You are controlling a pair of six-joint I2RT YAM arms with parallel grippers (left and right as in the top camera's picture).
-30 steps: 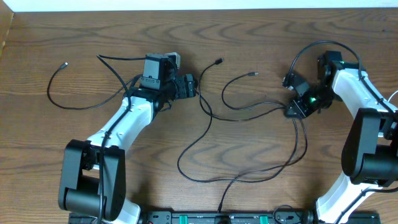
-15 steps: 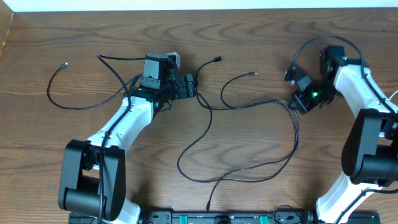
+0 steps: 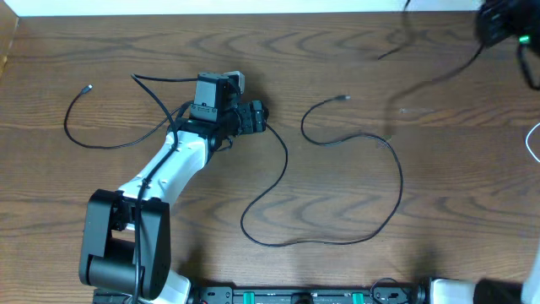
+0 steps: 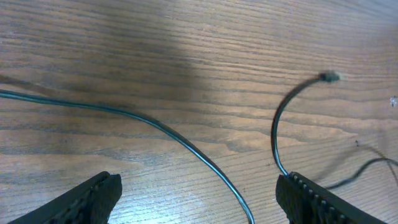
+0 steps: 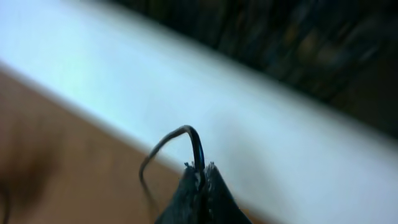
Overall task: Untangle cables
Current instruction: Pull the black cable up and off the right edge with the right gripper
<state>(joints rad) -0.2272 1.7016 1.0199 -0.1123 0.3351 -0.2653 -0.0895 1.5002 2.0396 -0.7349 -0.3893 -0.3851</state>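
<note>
A long black cable (image 3: 396,181) lies looped on the wooden table, its plug end (image 3: 342,99) at centre. My left gripper (image 3: 256,116) is open and low over the table. In the left wrist view, this cable (image 4: 186,144) runs on the wood between the spread fingers (image 4: 199,205), untouched, and the plug end (image 4: 329,76) lies ahead. My right gripper (image 3: 499,24) is blurred at the far right corner, raised. It is shut on a second black cable (image 5: 196,140), which hangs as a blurred streak (image 3: 460,67) above the table.
The looped cable's other end curves on the table at the left, running towards the left arm. A white cable (image 3: 531,139) shows at the right edge. A white strip borders the far table edge (image 3: 253,7).
My right gripper has swung up and back to the far right corner, pulling its cable off the table and out from the looped cable. The left arm has not moved.
</note>
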